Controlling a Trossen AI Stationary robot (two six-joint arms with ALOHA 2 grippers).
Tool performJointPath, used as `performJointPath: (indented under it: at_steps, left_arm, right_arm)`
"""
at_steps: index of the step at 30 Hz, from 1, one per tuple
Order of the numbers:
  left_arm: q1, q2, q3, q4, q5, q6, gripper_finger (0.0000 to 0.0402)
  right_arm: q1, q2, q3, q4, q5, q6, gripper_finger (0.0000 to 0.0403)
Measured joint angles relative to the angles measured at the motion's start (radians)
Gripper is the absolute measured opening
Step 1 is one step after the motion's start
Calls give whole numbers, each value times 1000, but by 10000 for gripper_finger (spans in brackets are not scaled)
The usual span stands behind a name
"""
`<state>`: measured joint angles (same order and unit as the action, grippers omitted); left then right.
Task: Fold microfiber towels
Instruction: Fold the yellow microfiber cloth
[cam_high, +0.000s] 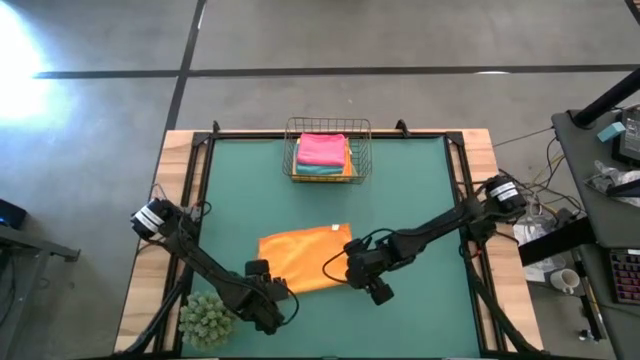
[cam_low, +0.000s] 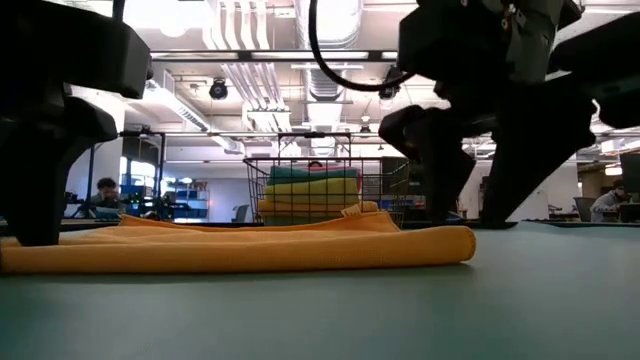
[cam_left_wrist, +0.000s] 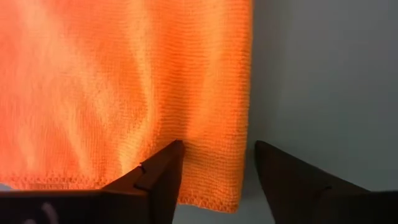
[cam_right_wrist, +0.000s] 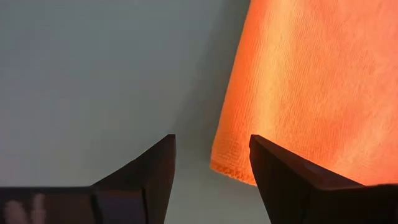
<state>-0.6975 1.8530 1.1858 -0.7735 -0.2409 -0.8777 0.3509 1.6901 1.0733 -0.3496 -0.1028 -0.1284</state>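
Observation:
An orange microfiber towel (cam_high: 305, 258) lies flat on the green table top, and the low view shows a raised fold along its top (cam_low: 370, 215). My left gripper (cam_left_wrist: 217, 152) is open, pointing down over the towel's near left corner, one finger over the cloth and one beside it. My right gripper (cam_right_wrist: 211, 146) is open over the towel's near right corner (cam_right_wrist: 233, 168), one finger over the cloth and one over bare table. More folded towels, pink (cam_high: 322, 148) on top, lie stacked in the wire basket (cam_high: 360, 150) at the far edge. My left gripper stands open over the orange towel's near left corner (cam_left_wrist: 214, 186), its fingers coming from above. Whether a fingertip (cam_left_wrist: 171, 158) touches the cloth, I cannot tell.
A green spiky plant ball (cam_high: 207, 318) sits at the near left, close beside my left arm. The wire basket stands at the middle of the far edge. Bare green table lies to the right of the towel and between the towel and the basket.

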Motion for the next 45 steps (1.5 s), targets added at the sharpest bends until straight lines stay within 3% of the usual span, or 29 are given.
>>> performJointPath:
  at_steps: [10,16,22,32,37,45]
  left_arm:
    - [0,0,-2,3,0,1,57]
    - [0,0,-2,14,1,-1,6]
    - [0,0,0,16,6,2,2]
    - [0,-1,12,18,10,31,0]
    - [2,-40,13,16,25,46,0]
    - [17,-169,102,-120,42,125,0]
  right_arm:
    - [-16,37,0,62,14,0,194]
    - [-25,99,0,101,-6,7,194]
    - [-28,109,1,100,20,51,167]
    - [-37,107,2,96,98,105,19]
    - [-37,69,34,-15,116,171,10]
    - [-11,1,270,-294,115,189,9]
